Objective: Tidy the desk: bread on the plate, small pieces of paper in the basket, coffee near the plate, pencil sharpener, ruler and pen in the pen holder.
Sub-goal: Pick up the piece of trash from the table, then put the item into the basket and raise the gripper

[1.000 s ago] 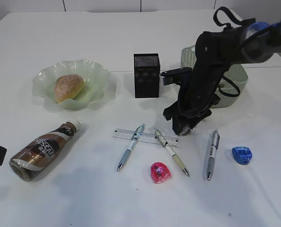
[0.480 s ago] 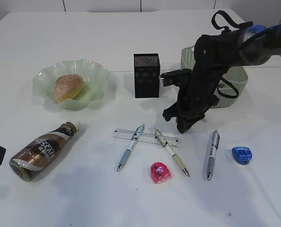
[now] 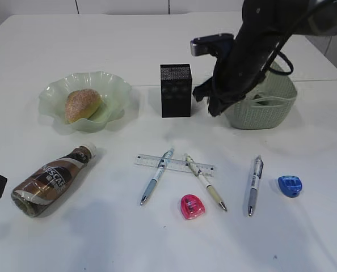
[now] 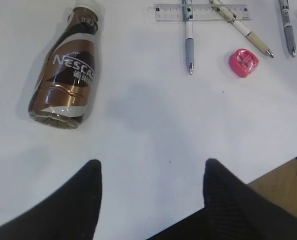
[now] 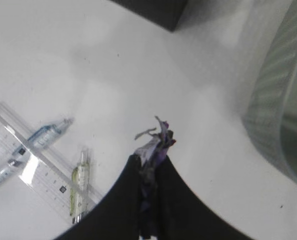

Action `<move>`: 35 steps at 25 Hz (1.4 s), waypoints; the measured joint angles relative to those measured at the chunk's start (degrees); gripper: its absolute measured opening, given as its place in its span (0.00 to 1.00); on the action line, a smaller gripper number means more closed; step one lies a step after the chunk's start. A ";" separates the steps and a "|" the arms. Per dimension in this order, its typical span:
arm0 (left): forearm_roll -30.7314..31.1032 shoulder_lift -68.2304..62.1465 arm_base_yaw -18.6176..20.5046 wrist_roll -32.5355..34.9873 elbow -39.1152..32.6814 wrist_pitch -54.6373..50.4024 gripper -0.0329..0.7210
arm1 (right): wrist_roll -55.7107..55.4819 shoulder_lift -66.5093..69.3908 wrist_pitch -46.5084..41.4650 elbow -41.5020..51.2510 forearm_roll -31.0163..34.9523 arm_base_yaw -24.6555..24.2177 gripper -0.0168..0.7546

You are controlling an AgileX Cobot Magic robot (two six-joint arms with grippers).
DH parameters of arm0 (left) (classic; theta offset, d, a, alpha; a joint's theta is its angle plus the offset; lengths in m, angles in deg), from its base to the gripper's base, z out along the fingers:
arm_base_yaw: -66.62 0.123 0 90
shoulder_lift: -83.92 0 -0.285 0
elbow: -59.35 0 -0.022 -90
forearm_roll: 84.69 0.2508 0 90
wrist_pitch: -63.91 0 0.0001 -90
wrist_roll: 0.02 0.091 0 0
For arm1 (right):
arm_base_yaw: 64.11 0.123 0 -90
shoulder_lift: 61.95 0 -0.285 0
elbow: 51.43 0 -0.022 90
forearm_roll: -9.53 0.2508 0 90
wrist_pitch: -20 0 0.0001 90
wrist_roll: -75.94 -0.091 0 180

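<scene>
The right gripper [image 5: 149,165] had lifted off the desk [image 3: 100,238] since a second ago, pinched tight on a crumpled paper scrap [image 5: 156,142], up beside the basket [image 3: 265,105]. Left gripper [image 4: 151,187] hung with jaws apart near the coffee [image 4: 66,75]. Bread [image 3: 81,105] sat on the plate [image 3: 114,85].

Three pens [image 3: 155,183], two sharpeners [image 3: 192,206], one ruler [image 3: 147,161], bottle [image 3: 50,181], bun [image 3: 81,105], dish [image 3: 118,90], basket [image 3: 270,105], mesh cup [image 3: 175,90].
</scene>
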 joint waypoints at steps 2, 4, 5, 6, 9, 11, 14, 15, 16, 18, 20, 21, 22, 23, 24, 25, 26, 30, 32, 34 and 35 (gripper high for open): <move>0.00 0.00 0.00 0.00 0.00 0.00 0.64 | 0.00 -0.97 -0.12 -2.11 -0.21 0.00 0.09; 0.00 0.00 0.00 0.00 0.00 0.00 0.64 | 0.00 -1.10 -0.24 -3.52 -0.31 0.00 0.09; 0.00 0.00 0.00 0.00 0.00 0.00 0.64 | -0.50 -1.10 -0.24 -4.88 -0.70 0.00 0.08; 0.00 0.00 0.00 0.00 0.00 0.00 0.64 | -1.35 -1.10 -0.24 -6.14 -1.45 0.00 0.08; 0.00 0.00 0.00 0.00 0.00 0.00 0.64 | -3.62 -1.10 0.31 -8.36 -4.14 0.00 0.08; 0.00 0.00 0.00 0.00 0.00 0.00 0.64 | -6.14 -1.10 1.71 -9.71 -7.44 -0.10 0.08; 0.05 0.00 0.00 0.00 0.00 0.00 0.64 | -8.23 -1.10 3.64 -10.20 -10.21 -0.89 0.08; 0.05 0.00 0.00 0.00 0.00 0.00 0.64 | -8.76 -1.10 4.02 -10.20 -10.75 -1.15 0.08; 0.05 0.00 0.00 0.00 0.00 0.00 0.64 | -9.15 -1.10 4.14 -10.20 -11.03 -1.43 0.08; 0.19 0.00 0.00 0.00 0.00 0.00 0.64 | -9.80 -1.10 4.66 -10.20 -11.93 -2.57 0.08; 0.61 0.00 0.00 0.00 0.00 0.00 0.64 | -10.08 -1.10 5.18 -10.20 -12.42 -4.23 0.08; 0.72 0.00 0.00 0.00 0.00 0.00 0.64 | -10.20 -1.10 5.29 -10.20 -12.53 -5.36 0.08; 0.80 0.00 0.00 0.00 0.00 0.00 0.64 | -10.24 -1.10 5.29 -10.20 -12.64 -6.18 0.08; 0.80 0.00 0.00 0.00 0.00 0.00 0.64 | -10.24 -1.10 5.32 -10.20 -12.64 -6.79 0.08; 0.86 0.00 0.00 0.00 0.00 0.00 0.64 | -10.24 -1.10 5.43 -10.20 -12.75 -7.36 0.08; 0.86 0.00 0.00 0.00 0.00 0.00 0.64 | -10.24 -1.10 5.67 -10.20 -12.73 -7.97 0.08; 0.86 0.00 0.00 0.00 0.00 0.00 0.64 | -10.24 -1.10 5.87 -10.20 -12.73 -8.50 0.08; 0.93 0.00 0.00 0.00 0.00 0.70 0.64 | -10.34 -0.99 6.18 -10.20 -12.87 -9.74 0.08; 0.93 0.00 0.00 0.00 0.00 0.99 0.64 | -10.34 -0.76 6.18 -10.20 -12.64 -9.75 0.08; 0.93 0.00 0.00 0.00 0.00 1.11 0.64 | -10.34 -0.76 6.18 -10.20 -12.64 -9.75 0.08; 0.93 0.00 0.00 0.00 0.00 1.11 0.64 | -10.34 -0.76 6.18 -10.20 -12.64 -9.75 0.08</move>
